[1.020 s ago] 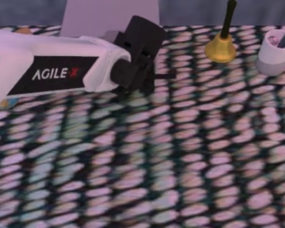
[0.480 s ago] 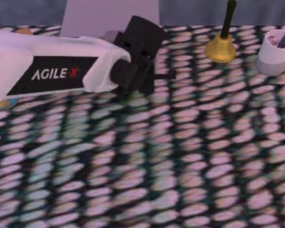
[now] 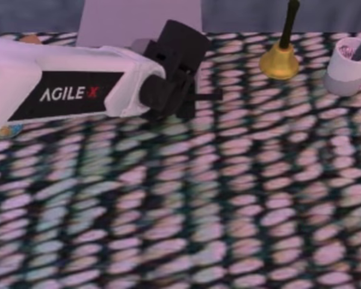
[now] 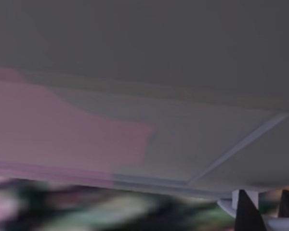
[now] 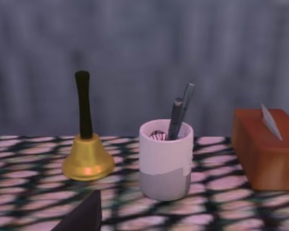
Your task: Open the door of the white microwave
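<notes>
The white microwave [image 3: 138, 18] stands at the far edge of the table [image 3: 228, 198], left of centre in the top view, showing there as a plain pale slab cut off by the frame's upper border. The left arm stretches in from the left, and the left gripper [image 3: 189, 96] sits just in front of the oven's right end; whether it is released or clenched I cannot tell. The left wrist view shows a pale grey surface with a pinkish patch and thin framing lines, very close. A brass bell [image 3: 280, 60] and a pen cup [image 3: 348, 66] stand to the right, with a brown tissue box [image 5: 265, 147] beyond them.
</notes>
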Motion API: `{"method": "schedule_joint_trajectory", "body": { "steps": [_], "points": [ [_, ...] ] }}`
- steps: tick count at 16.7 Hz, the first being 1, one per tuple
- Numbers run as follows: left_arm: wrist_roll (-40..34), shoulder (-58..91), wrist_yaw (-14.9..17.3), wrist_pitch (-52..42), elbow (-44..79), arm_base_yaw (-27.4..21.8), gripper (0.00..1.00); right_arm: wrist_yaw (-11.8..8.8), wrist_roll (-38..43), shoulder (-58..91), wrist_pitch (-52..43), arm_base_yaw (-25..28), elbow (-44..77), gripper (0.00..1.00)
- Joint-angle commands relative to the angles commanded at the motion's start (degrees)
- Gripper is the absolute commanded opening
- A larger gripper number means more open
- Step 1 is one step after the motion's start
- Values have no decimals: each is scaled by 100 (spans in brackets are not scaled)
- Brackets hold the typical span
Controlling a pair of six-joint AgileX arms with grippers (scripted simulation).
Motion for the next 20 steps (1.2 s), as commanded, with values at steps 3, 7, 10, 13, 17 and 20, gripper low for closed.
{"method": "schedule_joint_trajectory", "body": {
  "steps": [3,7,10,13,17,20],
  "points": [
    [0,0,0,0,0,0,0,0,0,0,0,0,0,100],
    [0,0,0,0,0,0,0,0,0,0,0,0,0,100],
    [33,-9,66,33,-69,-25,0,0,0,0,0,0,0,100],
    [195,-167,160,172,-240,21,0,0,0,0,0,0,0,100],
    [354,-263,250,265,-416,50,0,0,0,0,0,0,0,100],
    [354,-263,250,265,-416,50,0,0,0,0,0,0,0,100]
  ]
}}
